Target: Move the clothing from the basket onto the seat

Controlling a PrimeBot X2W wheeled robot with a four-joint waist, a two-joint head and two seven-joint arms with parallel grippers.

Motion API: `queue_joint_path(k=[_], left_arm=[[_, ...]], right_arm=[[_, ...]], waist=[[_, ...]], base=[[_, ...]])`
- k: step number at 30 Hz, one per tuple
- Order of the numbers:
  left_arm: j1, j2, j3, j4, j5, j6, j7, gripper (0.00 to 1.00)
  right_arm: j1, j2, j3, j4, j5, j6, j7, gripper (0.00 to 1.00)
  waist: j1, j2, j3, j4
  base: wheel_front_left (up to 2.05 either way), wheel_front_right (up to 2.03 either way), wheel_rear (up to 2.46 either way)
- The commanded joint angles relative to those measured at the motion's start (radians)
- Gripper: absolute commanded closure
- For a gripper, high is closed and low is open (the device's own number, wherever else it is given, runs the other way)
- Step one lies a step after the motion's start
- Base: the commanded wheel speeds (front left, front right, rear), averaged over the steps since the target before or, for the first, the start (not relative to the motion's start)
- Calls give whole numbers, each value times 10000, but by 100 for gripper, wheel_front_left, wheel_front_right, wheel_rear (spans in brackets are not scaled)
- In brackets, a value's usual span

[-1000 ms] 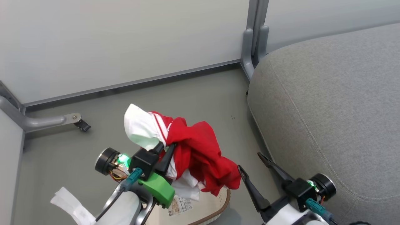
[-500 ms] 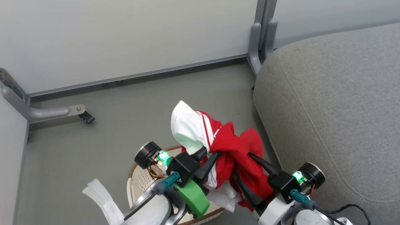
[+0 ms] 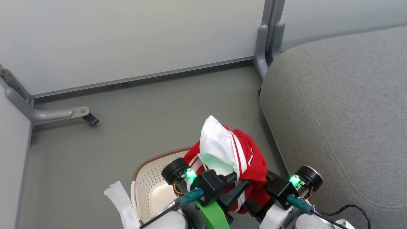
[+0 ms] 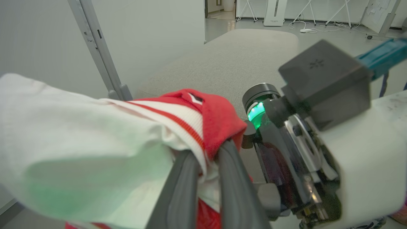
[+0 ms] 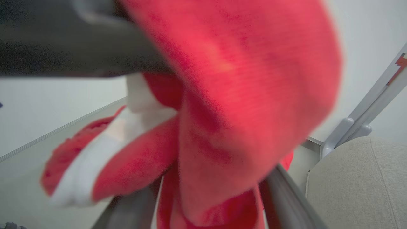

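The clothing (image 3: 246, 152), red with white stripes and a white panel, hangs bunched above the floor between the basket and the seat. My left gripper (image 3: 237, 183) is shut on it from below; in the left wrist view its fingers (image 4: 187, 181) pinch a white and red fold. My right gripper (image 5: 210, 190) stands open, its two fingers wide apart with red cloth draped between them; in the head view the cloth hides those fingers. The cream basket (image 3: 149, 184) sits on the floor at the lower left. The grey seat (image 3: 343, 111) rises at the right.
Grey partition walls stand behind, with a post (image 3: 268, 35) at the seat's far corner. A metal foot with a black caster (image 3: 90, 119) juts out at the left. A white paper-like strip (image 3: 122, 203) hangs from my left arm. A black cable (image 3: 346, 211) trails at the lower right.
The camera has shifted. My left gripper has carried the clothing to the right, closer to the seat. My open right gripper has come in under the cloth, which now covers its fingers.
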Motion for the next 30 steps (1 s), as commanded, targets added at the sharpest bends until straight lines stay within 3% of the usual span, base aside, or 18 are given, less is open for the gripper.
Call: queue_joint_path(k=[1, 4, 6, 7, 8, 9, 27, 28, 29, 30], left_arm=[[-266, 118, -147, -145, -192, -44, -13, 100], [-430, 282, -393, -260, -404, -47, -29, 100], [-521, 367, -502, -308, -530, -48, -61, 100], [-552, 413, -553, -316, -604, -48, -81, 100], [-580, 446, -593, -315, -631, -49, -92, 100], [-619, 481, -632, -315, -666, -49, -112, 100], [-591, 711, -467, -147, -766, 317, -444, 100], [-590, 715, -473, -139, -764, 323, -457, 94], [-591, 719, -473, -126, -760, 341, -458, 67], [-588, 717, -462, -115, -759, 386, -451, 54]], right_arm=[[-192, -34, 58, -93, 97, -3, -49, 0], [-183, -79, 161, -182, 132, -3, -48, 0], [-210, -106, 189, -254, 106, -3, -48, 51], [-205, -116, 189, -296, 65, -3, -49, 72], [-189, -122, 187, -337, 35, -3, -49, 81], [-163, -142, 244, -372, 27, -3, -49, 100], [282, -122, 50, -816, 264, -3, -51, 100], [289, -118, 31, -825, 256, -3, -51, 100], [299, -110, -2, -842, 250, -3, -51, 100], [315, -104, -23, -854, 245, -3, -51, 100]], waist=[[0, 0, 24, 24], [0, 0, 65, 63], [0, 0, 79, 86], [0, 0, 83, 100], [0, 0, 85, 111], [0, 0, 82, 126], [0, 0, -10, 174], [0, 0, -6, 177], [0, 0, 0, 182], [0, 0, 5, 185]], base=[[0, 0, 0], [0, 0, 0], [0, 0, 0], [0, 0, 0], [0, 0, 0], [0, 0, 0], [0, 0, 0], [0, 0, 0], [0, 0, 0], [0, 0, 0]])
